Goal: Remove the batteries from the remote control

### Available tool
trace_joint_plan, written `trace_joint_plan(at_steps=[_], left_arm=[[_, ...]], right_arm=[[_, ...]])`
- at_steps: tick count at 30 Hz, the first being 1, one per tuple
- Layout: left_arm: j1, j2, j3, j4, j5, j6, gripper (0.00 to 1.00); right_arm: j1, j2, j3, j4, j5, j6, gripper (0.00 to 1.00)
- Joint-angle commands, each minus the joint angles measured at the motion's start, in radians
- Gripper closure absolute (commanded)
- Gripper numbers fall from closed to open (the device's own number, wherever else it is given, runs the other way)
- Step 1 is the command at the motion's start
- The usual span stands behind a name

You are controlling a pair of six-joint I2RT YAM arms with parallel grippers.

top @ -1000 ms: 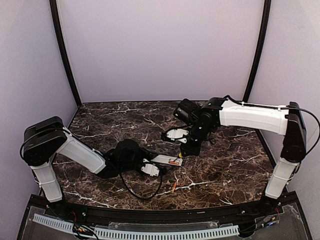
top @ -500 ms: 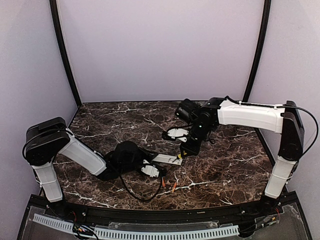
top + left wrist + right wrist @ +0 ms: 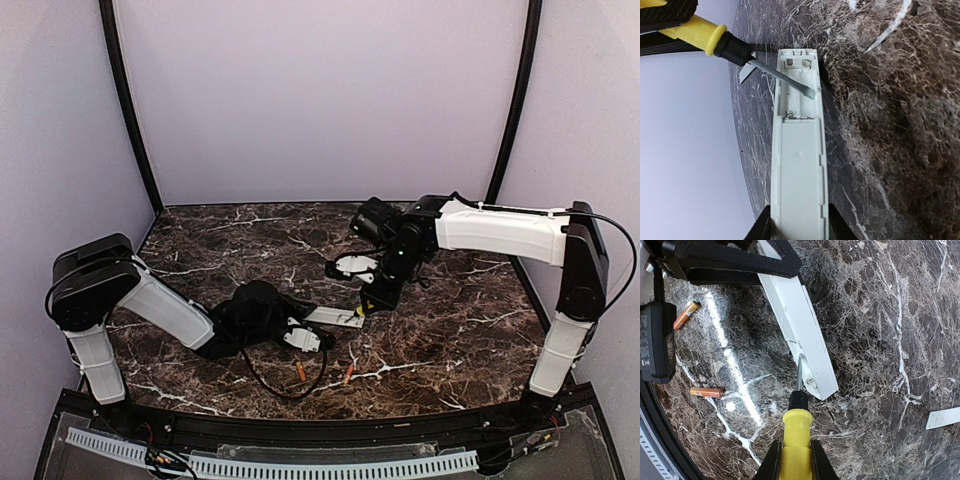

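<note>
The left gripper (image 3: 800,230) lies low over the table (image 3: 450,340), a little left of the middle and closer to the near edge than the far one. Its two fingers are clamped on the sides of one end of the remote control (image 3: 338,318). The remote control is a long white bar. It is held tilted a little above the middle of the table and points away to the right. Its long hollow faces up, and small metal springs show at the far end of it.

The two batteries (image 3: 300,371) are small and orange. They lie on the table close to the near edge, about halfway along it, a little apart from each other and apart from the remote control.

A screwdriver (image 3: 796,432) with a yellow handle has its thin metal tip down in the hollow. The right gripper (image 3: 795,467) is closed tight on the yellow handle, just right of the remote control.

A flat white cover strip (image 3: 942,417) lies on the table, apart from the remote control.
</note>
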State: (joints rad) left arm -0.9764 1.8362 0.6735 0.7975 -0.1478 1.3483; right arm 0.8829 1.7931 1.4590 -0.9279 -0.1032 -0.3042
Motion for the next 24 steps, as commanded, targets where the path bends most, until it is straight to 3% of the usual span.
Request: trace_joint_plan(at_steps=[1, 24], left_arm=[[-0.009, -0.024, 0.063, -0.065, -0.008, -0.068, 1.00], [0.015, -0.012, 0.162, -0.299, 0.001, -0.271, 1.00]], right_arm=[[0.008, 0.007, -0.009, -0.041, 0.029, 0.024, 1.00], [0.008, -0.055, -0.010, -0.044, 0.035, 0.073, 1.00]])
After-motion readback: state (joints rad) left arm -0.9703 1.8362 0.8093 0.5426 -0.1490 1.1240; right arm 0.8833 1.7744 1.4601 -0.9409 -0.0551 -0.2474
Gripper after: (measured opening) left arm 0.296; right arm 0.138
